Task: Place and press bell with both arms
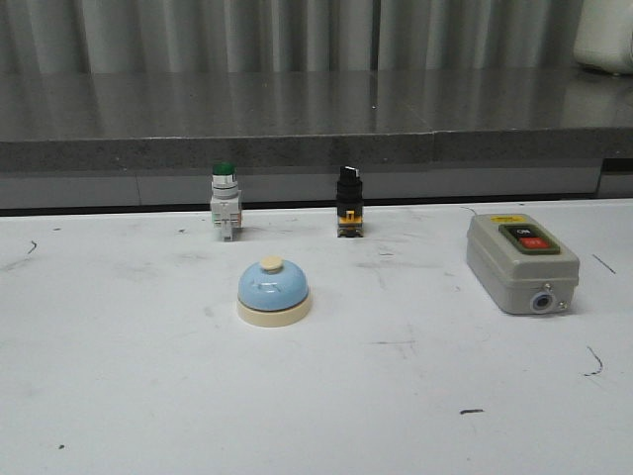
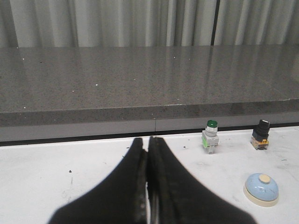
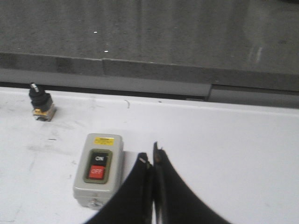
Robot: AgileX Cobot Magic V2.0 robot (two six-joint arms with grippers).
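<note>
The light-blue bell (image 1: 273,291) with cream base and knob stands upright on the white table, left of centre in the front view. It also shows in the left wrist view (image 2: 261,188), off to the side of my left gripper (image 2: 146,145), which is shut and empty above the table. My right gripper (image 3: 150,156) is shut and empty, well above the table. The bell is out of the right wrist view. Neither arm shows in the front view.
A grey switch box (image 1: 519,261) with black and red buttons lies at the right. A green-capped push button (image 1: 225,200) and a black selector switch (image 1: 348,202) stand at the back by the table's edge. A dark stone ledge (image 1: 316,114) runs behind.
</note>
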